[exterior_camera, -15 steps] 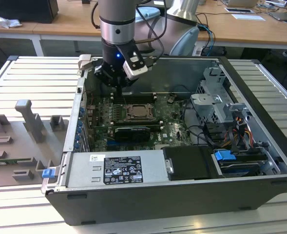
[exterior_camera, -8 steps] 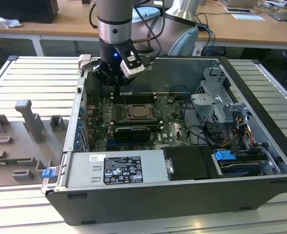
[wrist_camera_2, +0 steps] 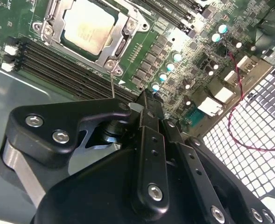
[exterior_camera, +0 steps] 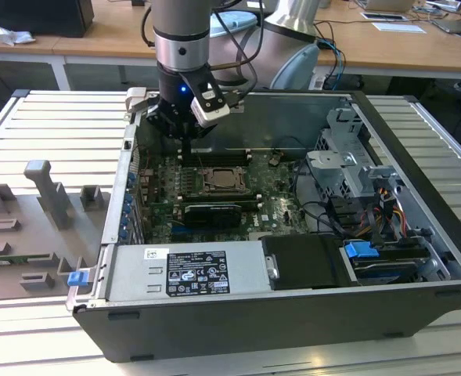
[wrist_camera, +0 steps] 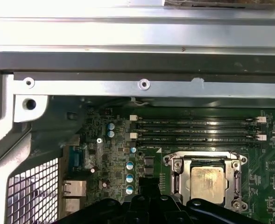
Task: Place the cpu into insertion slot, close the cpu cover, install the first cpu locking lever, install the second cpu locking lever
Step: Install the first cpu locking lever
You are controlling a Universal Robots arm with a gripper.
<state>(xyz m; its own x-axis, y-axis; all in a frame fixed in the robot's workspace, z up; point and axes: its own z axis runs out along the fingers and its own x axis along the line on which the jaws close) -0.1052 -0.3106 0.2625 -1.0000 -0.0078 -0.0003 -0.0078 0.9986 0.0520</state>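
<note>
Two steps look done: the small flat silver-grey square cpu [wrist_camera_2: 88, 25] lies in the dark square insertion slot [wrist_camera_2: 110, 65], and the thin silver frame cpu cover [wrist_camera_2: 121, 46] lies flat over it.
Step now: lever work, I think. A thin silver wire lever [wrist_camera_2: 111, 86] stands up at the slot's corner.
Hand: the black robot gripper [wrist_camera_2: 151, 100] hangs just beside that lever. I cannot tell if it is spread or pressed together.
Need: a slow, well-aimed push.
Edges: the long black memory slots [wrist_camera_2: 67, 65] and the grey metal case wall [exterior_camera: 285, 117] are close.
Room: open above the green board [wrist_camera: 104, 158].

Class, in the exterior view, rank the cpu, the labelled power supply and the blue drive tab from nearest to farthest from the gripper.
1. cpu, in the middle, beside the gripper.
2. power supply, nearer the camera.
3. blue drive tab, exterior view's right.
</note>
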